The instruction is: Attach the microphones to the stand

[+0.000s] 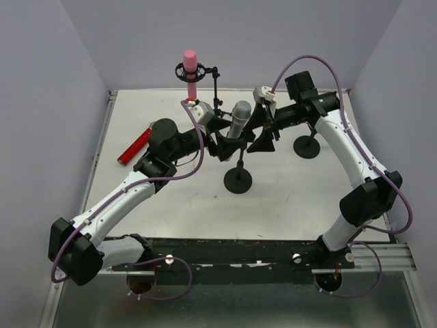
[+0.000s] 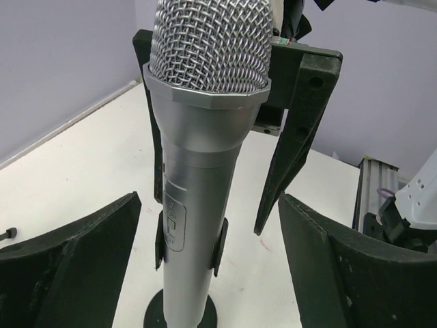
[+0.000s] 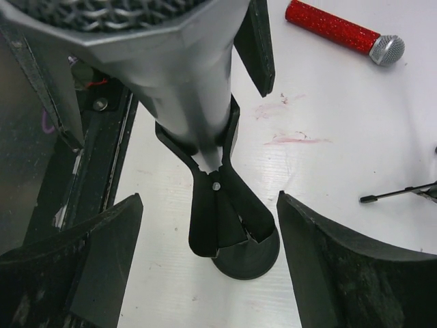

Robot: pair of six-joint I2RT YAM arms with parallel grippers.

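The silver-grey microphone [image 1: 239, 117] stands upright in the black clip [image 2: 220, 246] of the middle stand, whose round base [image 1: 237, 181] sits on the table. My left gripper [image 1: 225, 142] is open on its left, with the microphone body [image 2: 205, 150] between the spread fingers and not touched. My right gripper [image 1: 263, 131] is open on its right, and the clip [image 3: 218, 205] and base [image 3: 249, 256] show between its fingers. The pink microphone [image 1: 190, 68] sits upright in a ring mount at the back. The red microphone [image 1: 134, 147] lies on the table at the left and also shows in the right wrist view [image 3: 334, 29].
A second stand with a round black base [image 1: 307, 145] stands at the right, behind my right arm. A thin black boom arm [image 1: 217, 85] rises beside the pink microphone. Raised walls edge the table on three sides.
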